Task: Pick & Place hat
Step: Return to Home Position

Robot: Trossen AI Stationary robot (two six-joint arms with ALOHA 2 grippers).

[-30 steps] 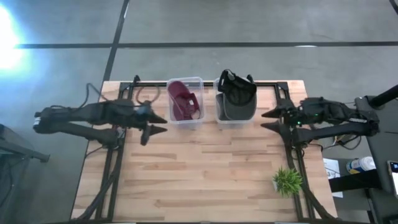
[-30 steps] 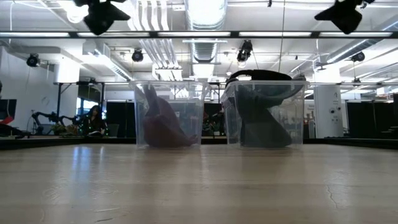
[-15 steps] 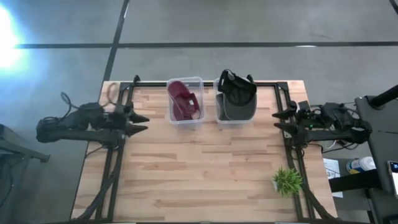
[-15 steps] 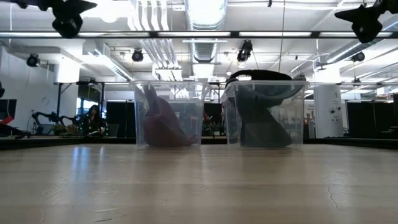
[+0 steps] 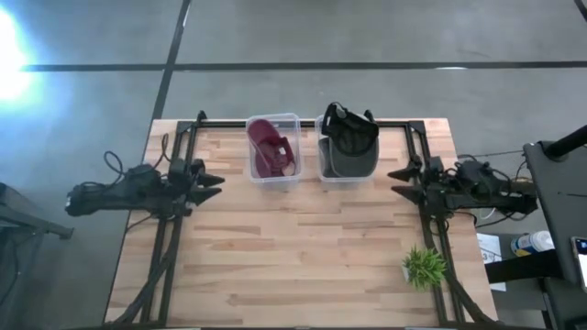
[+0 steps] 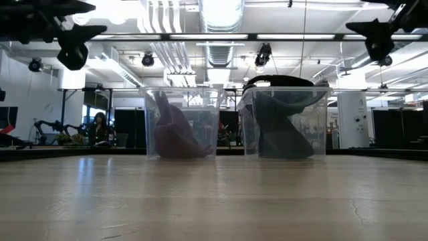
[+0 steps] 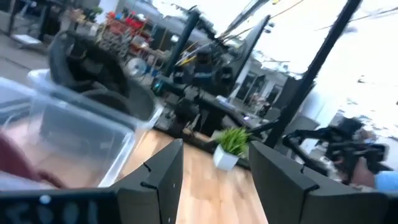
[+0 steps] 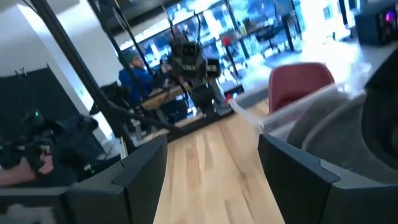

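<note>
The left gripper (image 5: 215,187) hangs over the left edge of the counter (image 5: 293,247), its fingers apart and holding nothing, pointed toward the bins. The right gripper (image 5: 394,182) mirrors it over the right edge, also apart and empty. In the low view both sit high, well above the boards. The red cap (image 5: 271,151) lies inside the left bin (image 5: 273,117), and the black cap (image 5: 348,137) sits in the right bin (image 5: 320,147). The two bins stand just beside each other at the far middle of the counter. With both caps placed, the remaining risk seems to lie in the arms' travel to rest, not in any grasp. The black cap rises above its bin's rim, so it looks the less secure of the two. If the right gripper swings inward or dips, it could catch that raised crown, tip the cap out or shove the bin against its neighbour. The red cap sits lower and looks safer, though a nudge to its light bin would likely slide it. A plant (image 5: 423,266) stands near the right arm at the counter's near right. If that arm drops low or sweeps toward the near edge, it could knock the plant over.
</note>
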